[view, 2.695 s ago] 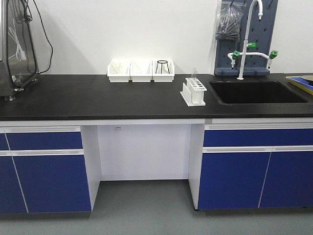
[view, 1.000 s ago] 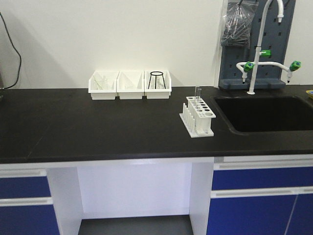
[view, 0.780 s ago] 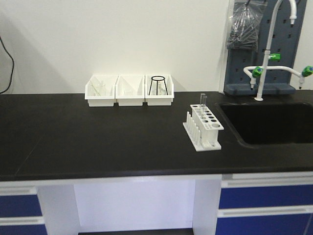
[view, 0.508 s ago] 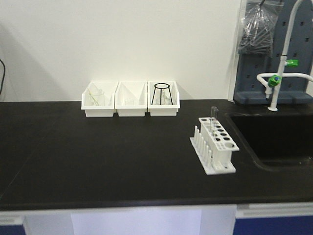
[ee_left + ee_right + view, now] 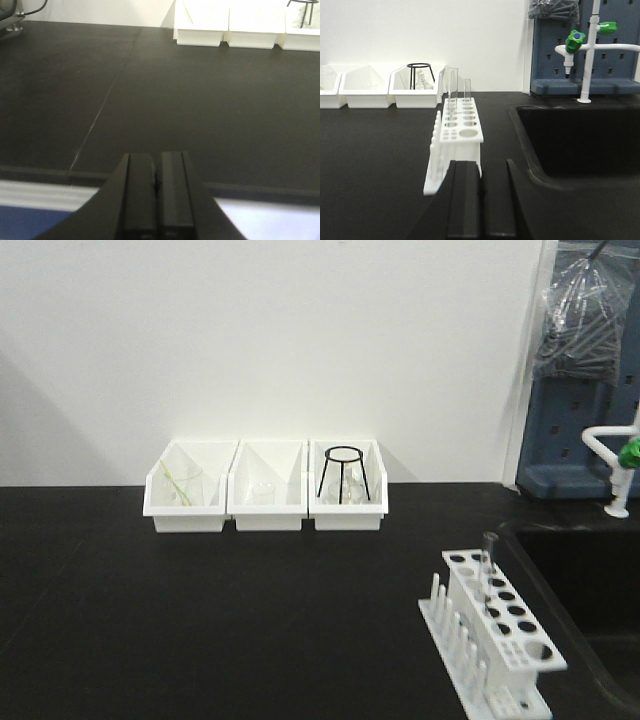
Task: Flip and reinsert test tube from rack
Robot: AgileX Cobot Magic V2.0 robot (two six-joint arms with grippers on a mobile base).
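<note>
Vertically upright, the test tube point(image 5: 488, 560) stands in the rack point(image 5: 522, 681).

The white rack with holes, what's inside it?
Two clear test tubes stand in the far holes of the rack; the nearer holes look empty. The tubes' bottoms are hidden down inside the rack.

A matte black desk point(image 5: 200, 630) carries 3 white open-fronted plastic bins point(image 5: 266, 512) in a row against the wall; the rightmost holds a black wire tripod point(image 5: 344, 475). At lower right, beside a black sink point(image 5: 590, 585), a small white plastic test-tube rack point(image 5: 515, 650) holds 2 upright clear glass tubes point(image 5: 488, 562).
</note>
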